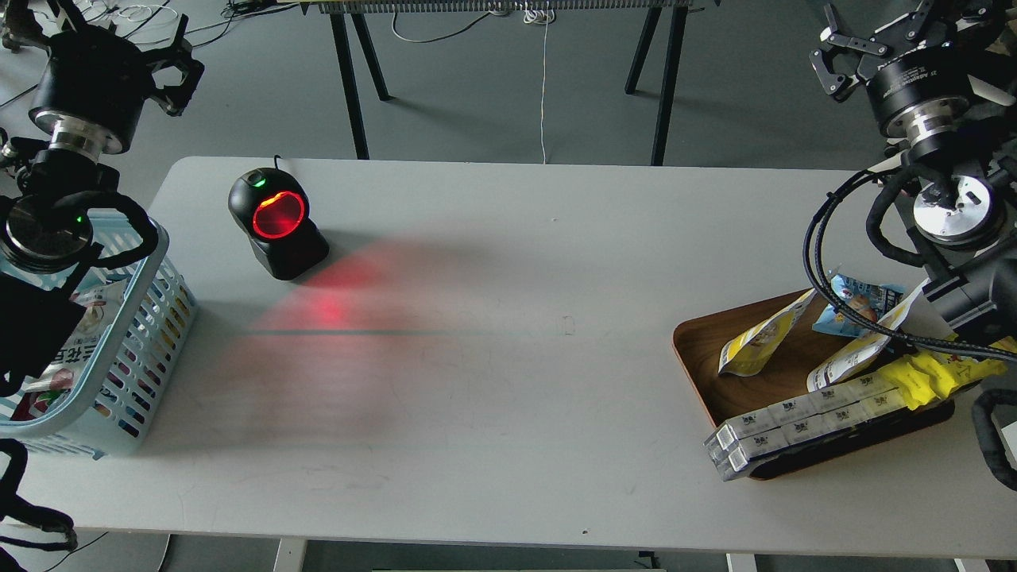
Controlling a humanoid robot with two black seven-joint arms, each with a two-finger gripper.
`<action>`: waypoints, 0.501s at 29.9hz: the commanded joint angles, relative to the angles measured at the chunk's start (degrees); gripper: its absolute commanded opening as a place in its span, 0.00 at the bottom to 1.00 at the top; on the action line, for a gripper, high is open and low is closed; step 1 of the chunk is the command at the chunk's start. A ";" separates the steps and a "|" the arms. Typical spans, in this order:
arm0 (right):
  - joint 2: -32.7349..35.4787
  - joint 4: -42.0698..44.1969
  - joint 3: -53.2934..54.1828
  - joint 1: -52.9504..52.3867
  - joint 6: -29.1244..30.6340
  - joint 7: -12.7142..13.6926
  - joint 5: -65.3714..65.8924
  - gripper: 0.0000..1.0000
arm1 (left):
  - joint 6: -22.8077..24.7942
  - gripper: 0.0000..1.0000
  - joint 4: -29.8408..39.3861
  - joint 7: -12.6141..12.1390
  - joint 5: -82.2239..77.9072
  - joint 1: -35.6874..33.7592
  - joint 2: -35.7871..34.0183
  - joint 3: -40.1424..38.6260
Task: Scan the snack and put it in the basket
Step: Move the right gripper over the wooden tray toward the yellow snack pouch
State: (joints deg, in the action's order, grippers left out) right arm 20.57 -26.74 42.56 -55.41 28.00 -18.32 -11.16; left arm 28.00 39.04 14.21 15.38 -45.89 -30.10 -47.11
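Note:
Two yellow and white snack pouches lie on the brown wooden tray [699, 349] at the right: one snack [755, 345] near the tray's left side, the other [854, 356] partly under my right arm's cables. The light blue basket [147, 349] stands at the table's left edge with some packs inside, partly hidden by my left arm. My left gripper [95, 56] hangs high beyond the table's far left corner, fingers spread, holding nothing. My right gripper [890, 40] is raised past the far right corner, open and empty, well above the tray.
A black scanner [278, 222] with a glowing red window stands at the far left of the table, casting red light on the surface. The tray also holds a light blue crisp bag [862, 298], a bright yellow pack [941, 373] and long white boxes [794, 425] overhanging its front edge.

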 commanded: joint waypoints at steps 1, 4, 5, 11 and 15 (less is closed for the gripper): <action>-0.09 0.11 -0.02 -0.14 0.00 1.45 -0.01 1.00 | 0.00 1.00 -0.01 0.29 0.00 0.02 0.83 0.00; 0.00 0.11 -0.11 0.04 0.00 1.45 0.08 1.00 | 0.00 1.00 -0.01 0.11 0.00 -0.07 0.83 0.00; 0.00 0.11 -0.11 0.04 0.00 1.45 0.17 1.00 | 0.00 1.00 -0.01 0.02 0.00 -0.07 0.74 0.00; 3.85 -1.03 -7.73 -4.08 0.00 0.83 1.13 1.00 | 0.00 1.00 -0.01 0.02 0.00 -0.16 0.48 0.00; 7.11 -4.01 -17.75 -9.62 0.00 0.31 3.94 1.00 | 0.00 1.00 0.25 -0.15 0.00 -0.16 0.21 0.00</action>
State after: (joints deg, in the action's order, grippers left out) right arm 25.63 -28.42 31.20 -61.47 28.00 -17.61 -9.18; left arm 28.00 39.02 14.23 15.38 -46.10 -29.70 -47.15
